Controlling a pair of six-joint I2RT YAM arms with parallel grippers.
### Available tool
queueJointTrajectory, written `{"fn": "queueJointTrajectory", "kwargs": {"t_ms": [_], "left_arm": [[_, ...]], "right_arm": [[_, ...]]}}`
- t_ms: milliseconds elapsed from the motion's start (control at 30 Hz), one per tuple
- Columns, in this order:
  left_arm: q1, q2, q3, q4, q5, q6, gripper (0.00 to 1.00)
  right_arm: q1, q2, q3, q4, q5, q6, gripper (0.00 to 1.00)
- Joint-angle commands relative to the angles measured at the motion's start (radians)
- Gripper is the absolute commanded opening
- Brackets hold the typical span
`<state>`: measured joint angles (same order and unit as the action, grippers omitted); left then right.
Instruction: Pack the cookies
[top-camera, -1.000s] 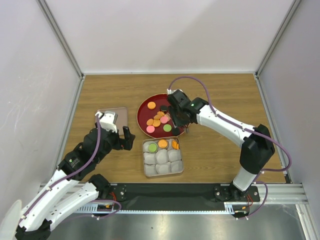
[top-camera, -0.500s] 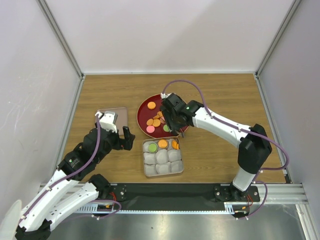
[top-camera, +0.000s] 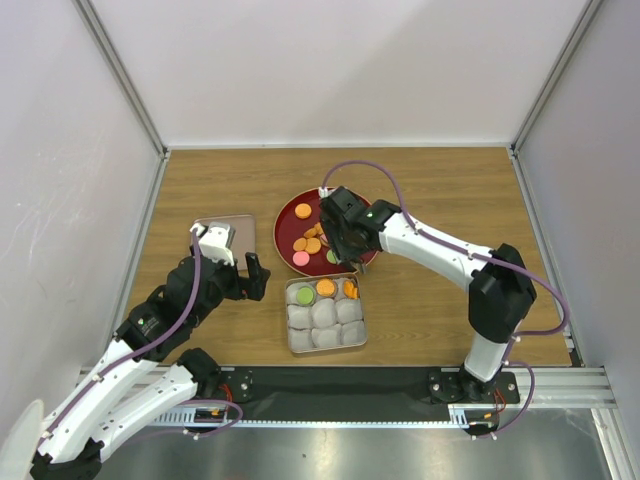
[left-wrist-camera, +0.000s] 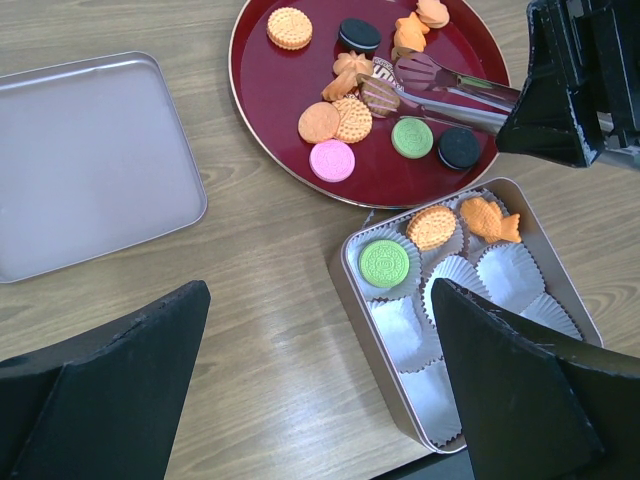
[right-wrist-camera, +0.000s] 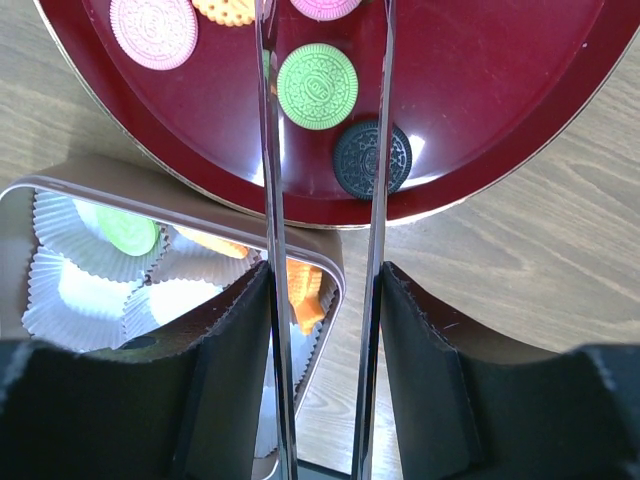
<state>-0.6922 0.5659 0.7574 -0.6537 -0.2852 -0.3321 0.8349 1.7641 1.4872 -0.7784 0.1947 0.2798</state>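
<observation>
**While the left jaws stand wide, the right one clamps tongs over the plate**

Where the overhead view looks down, the right gripper (top-camera: 345, 240) reaches over the near side of the red plate (top-camera: 285, 215). Loose cookies (top-camera: 303, 211) lie on the plate. Just in front of it sits the square tin (top-camera: 325, 345), with three cookies in its far row of paper cups. The left gripper (top-camera: 250, 278) hangs near the tin's left side, beside a flat metal tray (top-camera: 243, 232).

From the left wrist, the left gripper (left-wrist-camera: 318, 300) has its fingers spread far apart with nothing between them. The tin (left-wrist-camera: 345, 290) holds a green cookie (left-wrist-camera: 386, 263), a round orange one (left-wrist-camera: 432, 227) and a fish-shaped orange one (left-wrist-camera: 488, 220). The metal tongs (left-wrist-camera: 450, 90) stretch from the right gripper across the plate (left-wrist-camera: 240, 70). Their tips are at a pink cookie (left-wrist-camera: 380, 95); whether they pinch it I cannot tell.

From the right wrist, the right gripper (right-wrist-camera: 325, 275) is pressed onto the two tong blades (right-wrist-camera: 268, 150). Between the blades, a green cookie (right-wrist-camera: 318, 85) lies on the plate (right-wrist-camera: 500, 80). A black cookie (right-wrist-camera: 372, 158) lies partly under the right blade
</observation>
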Motion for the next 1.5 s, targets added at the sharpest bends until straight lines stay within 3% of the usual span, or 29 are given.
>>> {"fn": "queueJointTrajectory", "kwargs": {"t_ms": [0, 933, 1200, 1467], "left_arm": [[-0.009, -0.009, 0.013, 0.023, -0.003, -0.001, 1.0], [-0.01, -0.015, 0.013, 0.02, -0.009, -0.002, 1.0], [-0.015, -0.014, 0.013, 0.022, -0.014, -0.002, 1.0], [-0.015, -0.012, 0.013, 0.02, -0.017, -0.004, 1.0]], "right_arm": [[0.001, 0.02, 0.053, 0.025, 0.008, 0.002, 0.5], [-0.037, 0.026, 0.065, -0.032, -0.058, -0.028, 0.47], [-0.053, -0.037, 0.061, -0.05, 0.012, -0.019, 0.32], [-0.083, -0.13, 0.024, -0.042, 0.032, -0.01, 0.29]]}}
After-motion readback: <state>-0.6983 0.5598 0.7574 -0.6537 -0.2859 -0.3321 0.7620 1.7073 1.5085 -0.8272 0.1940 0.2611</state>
